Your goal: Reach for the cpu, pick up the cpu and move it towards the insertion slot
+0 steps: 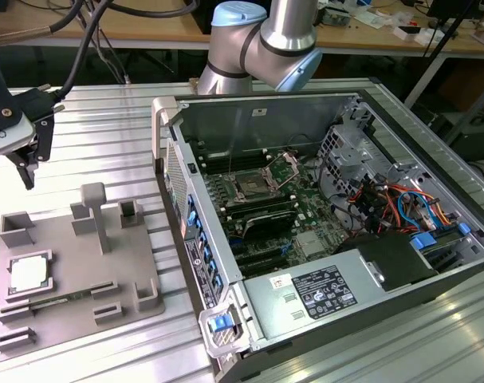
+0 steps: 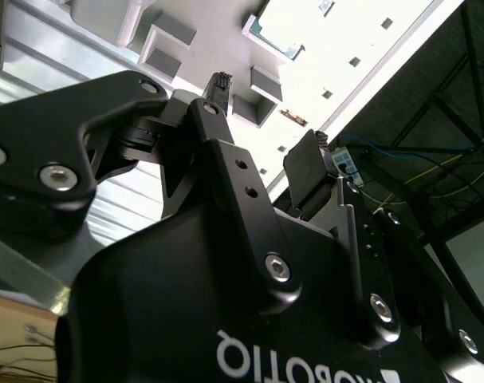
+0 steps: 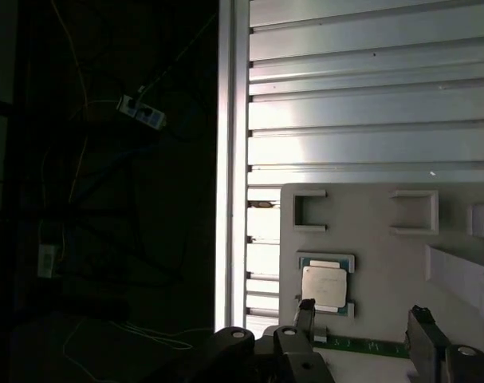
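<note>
**Exterior view: gripper [image 1: 22, 163] open above grey tray [image 1: 62, 249], cpu [image 1: 26, 274] not yet picked up**

1. Gripper
 - Fingers about half open, empty.
 - Hangs in the air at the exterior view's left edge, over the far corner of the grey tray and apart from it.
 - Appears in the first wrist view [image 3: 363, 331] with its black fingertips [image 3: 305, 313] parted, and in the second wrist view [image 2: 265, 120] parted likewise.

2. Cpu
 - Lies flat in a square recess of the grey tray, pale metal top up, on the tray's side toward the exterior view's left.
 - Shows in the first wrist view [image 3: 324, 286] seated in that same recess, clear of both fingertips.

3. Grey tray
 - Rests on the slatted metal table [image 1: 90, 120], at the exterior view's left of the open computer case [image 1: 433, 263].
 - Carries several raised blocks and open brackets.

4. Insertion slot [image 1: 252, 188]
 - Sits on the green motherboard [image 1: 305, 215] inside the open computer case, a dark square within a shiny metal frame.
 - Stands well apart from both cpu and gripper, toward the exterior view's right.

5. Arm [image 1: 261, 40]
 - Silver and pale-blue joints, placed behind the open computer case.
</note>
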Available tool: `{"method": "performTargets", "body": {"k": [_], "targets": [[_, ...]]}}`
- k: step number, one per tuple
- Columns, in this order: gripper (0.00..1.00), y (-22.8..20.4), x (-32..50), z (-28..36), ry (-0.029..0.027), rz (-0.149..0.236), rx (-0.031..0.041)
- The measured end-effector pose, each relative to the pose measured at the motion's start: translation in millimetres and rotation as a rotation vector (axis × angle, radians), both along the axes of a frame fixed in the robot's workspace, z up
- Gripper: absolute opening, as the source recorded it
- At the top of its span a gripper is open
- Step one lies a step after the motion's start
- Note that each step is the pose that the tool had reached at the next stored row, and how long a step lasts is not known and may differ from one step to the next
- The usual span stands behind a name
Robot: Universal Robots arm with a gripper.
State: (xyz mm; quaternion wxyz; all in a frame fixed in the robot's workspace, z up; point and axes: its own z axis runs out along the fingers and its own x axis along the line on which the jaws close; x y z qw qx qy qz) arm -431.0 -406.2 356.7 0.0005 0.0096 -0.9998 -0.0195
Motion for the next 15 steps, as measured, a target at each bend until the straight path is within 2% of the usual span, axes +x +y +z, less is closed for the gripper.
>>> {"method": "performTargets", "body": {"k": [7, 8, 12, 15], "targets": [[0.57, 0.0, 0.0, -1.2, 0.0, 0.0, 0.0], [0.63, 0.0, 0.0, -1.2, 0.0001, 0.0, 0.0], [0.63, 0.0, 0.0, -1.9, -0.0003, 0.0, 0.0001], [0.63, 0.0, 0.0, -4.8, -0.0016, 0.0, 0.0]]}}
